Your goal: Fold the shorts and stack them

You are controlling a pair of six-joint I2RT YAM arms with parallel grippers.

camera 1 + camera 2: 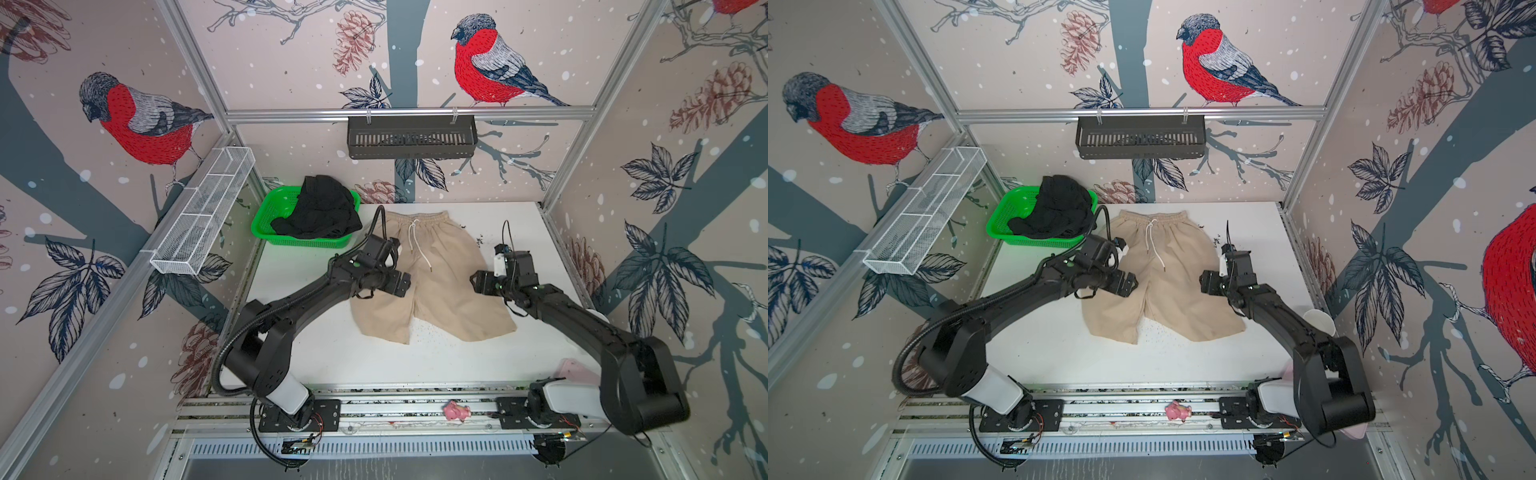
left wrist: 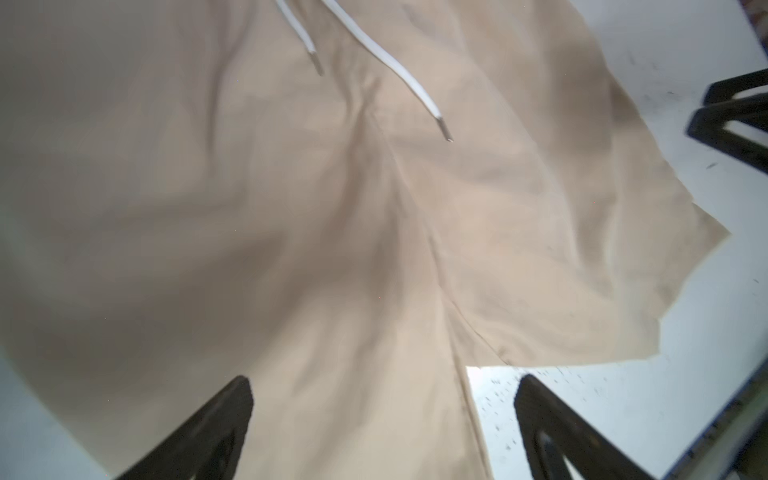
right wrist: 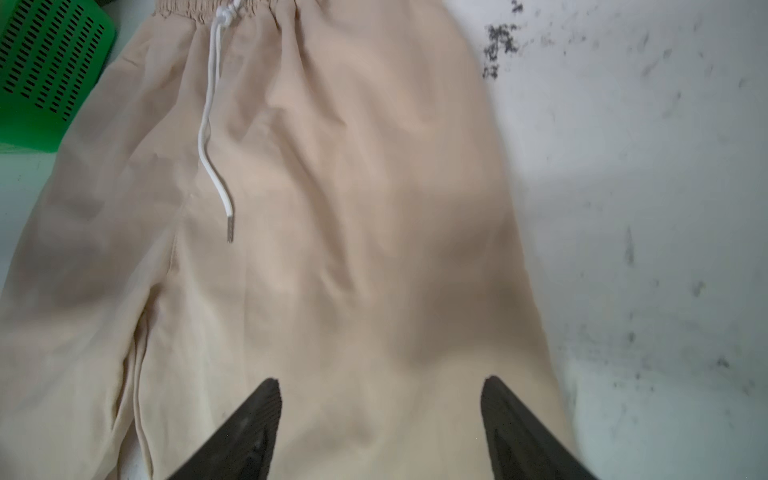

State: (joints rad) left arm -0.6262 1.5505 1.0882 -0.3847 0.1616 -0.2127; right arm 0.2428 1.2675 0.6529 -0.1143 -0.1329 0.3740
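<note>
The beige shorts (image 1: 432, 274) under both hands are thin woven cloth, matt and softly creased, gathered at the waistband. Their white drawstring (image 3: 210, 124) is a smooth flat cord with dull grey tips that look like metal. The left hand (image 2: 384, 382) and right hand (image 3: 382, 382) have matt black fingers (image 3: 257, 415) with finely ribbed faces. Beyond the left hand, the black shorts (image 1: 320, 212) are soft, dull cloth lying in a shiny green plastic basket (image 1: 270, 216) with slotted walls. Beside the right hand the table (image 3: 623, 166) is smooth and white, flecked with dark scuffs.
</note>
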